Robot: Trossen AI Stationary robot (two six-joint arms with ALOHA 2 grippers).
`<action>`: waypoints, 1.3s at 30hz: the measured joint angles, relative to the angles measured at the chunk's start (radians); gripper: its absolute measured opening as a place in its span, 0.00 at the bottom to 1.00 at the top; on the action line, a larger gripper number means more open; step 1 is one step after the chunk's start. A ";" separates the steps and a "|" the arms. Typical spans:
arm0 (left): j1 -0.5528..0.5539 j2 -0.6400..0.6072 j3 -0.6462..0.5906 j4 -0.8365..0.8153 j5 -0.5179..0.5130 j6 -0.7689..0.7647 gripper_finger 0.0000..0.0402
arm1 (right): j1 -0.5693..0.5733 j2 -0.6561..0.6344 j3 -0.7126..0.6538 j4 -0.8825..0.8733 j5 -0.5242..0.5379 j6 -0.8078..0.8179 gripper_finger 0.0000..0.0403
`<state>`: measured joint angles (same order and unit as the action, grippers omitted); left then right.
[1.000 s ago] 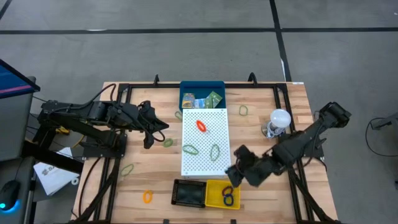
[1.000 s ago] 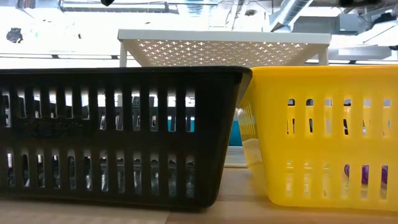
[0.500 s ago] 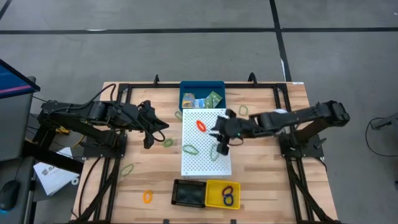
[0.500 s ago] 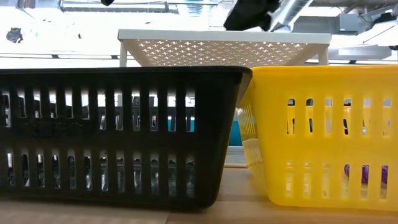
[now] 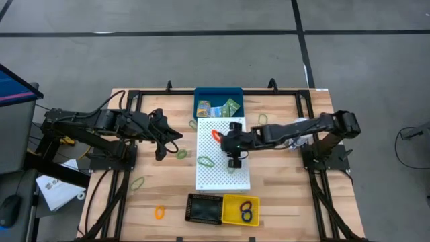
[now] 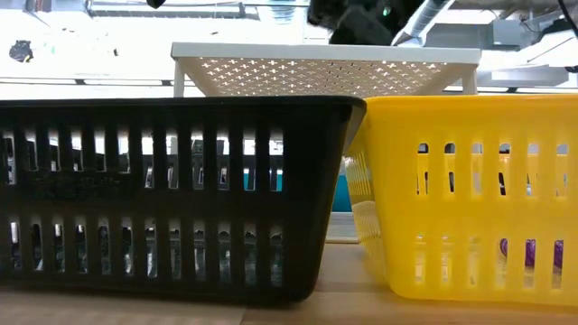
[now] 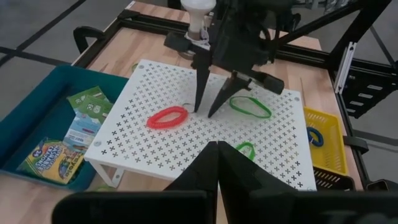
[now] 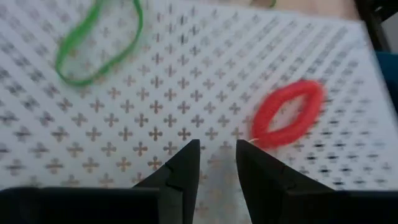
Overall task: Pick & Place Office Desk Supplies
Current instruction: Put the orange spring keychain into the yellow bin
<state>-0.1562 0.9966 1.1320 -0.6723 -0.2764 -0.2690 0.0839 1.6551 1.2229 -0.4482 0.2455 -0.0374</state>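
The right gripper (image 7: 207,112) is held over the white perforated board (image 5: 222,171), fingers parted and empty, tips just beside the red rubber-band loop (image 7: 168,116), not touching it as far as can be seen. Two green rubber-band loops (image 7: 250,106) are seen on the same board. Printed flat packets (image 5: 225,107) lie in the blue tray (image 5: 199,95). The left gripper (image 5: 160,153) is clenched w/ nothing held, over the wooden table (image 5: 282,195), left of the board.

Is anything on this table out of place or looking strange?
Yes. Rubber bands lie scattered: a red band and green bands on the white perforated board, more on the bare wood, such as an orange band. Only the yellow basket holds some. The right gripper hovers open beside the red band.
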 joint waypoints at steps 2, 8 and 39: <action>0.000 0.000 0.000 -0.001 -0.003 0.000 0.00 | 0.002 0.014 0.002 0.006 0.020 0.000 0.25; 0.000 0.000 0.000 -0.002 -0.005 -0.023 0.00 | 0.001 0.019 0.003 0.024 0.051 0.002 0.25; 0.000 0.000 0.000 0.000 -0.008 -0.027 0.00 | -0.048 0.052 0.038 -0.008 0.071 0.039 0.25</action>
<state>-0.1558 0.9966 1.1320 -0.6724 -0.2844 -0.2962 0.0357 1.7073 1.2614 -0.4559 0.3160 0.0012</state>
